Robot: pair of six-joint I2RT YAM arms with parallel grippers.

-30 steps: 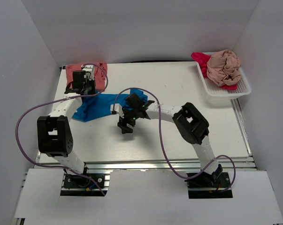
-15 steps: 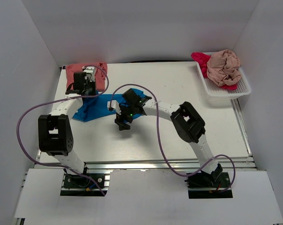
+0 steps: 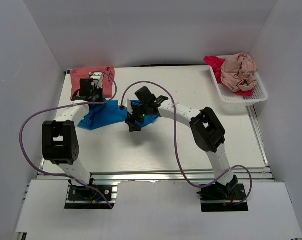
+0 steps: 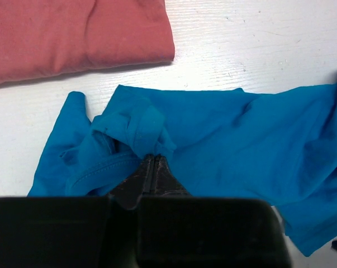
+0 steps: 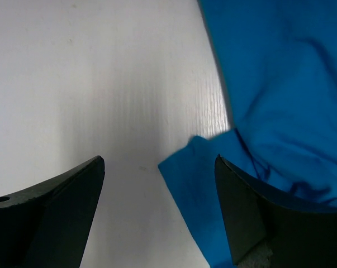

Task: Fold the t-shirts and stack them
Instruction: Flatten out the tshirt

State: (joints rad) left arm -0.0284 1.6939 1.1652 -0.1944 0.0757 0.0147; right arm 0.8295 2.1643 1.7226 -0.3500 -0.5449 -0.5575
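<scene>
My left fingers [image 4: 151, 167] are pressed together on a bunched fold of the blue t-shirt [image 4: 241, 134], and the cloth puckers up where the tips meet. From that pinch the shirt spreads rumpled over the white tabletop [image 4: 257, 33], with a loose flap off to one side and the wider body off to the other. Just beyond it, with a strip of bare tabletop between, lies the salmon-coral t-shirt [image 4: 73, 33], folded flat near the far left corner.

My right fingers [image 3: 134, 125] are spread wide, holding nothing, and are low over the near edge of the same blue t-shirt. In my right wrist view a corner of the blue cloth pokes into the gap between them. One finger stands over bare tabletop and the other over blue fabric. I cannot tell whether either tip touches down.

Well apart, at the far right edge, the white basket [image 3: 231, 95] holds the beige-pink t-shirt [image 3: 238, 72] crumpled on top of the magenta-red t-shirt [image 3: 213, 62], which hangs over the rim.
</scene>
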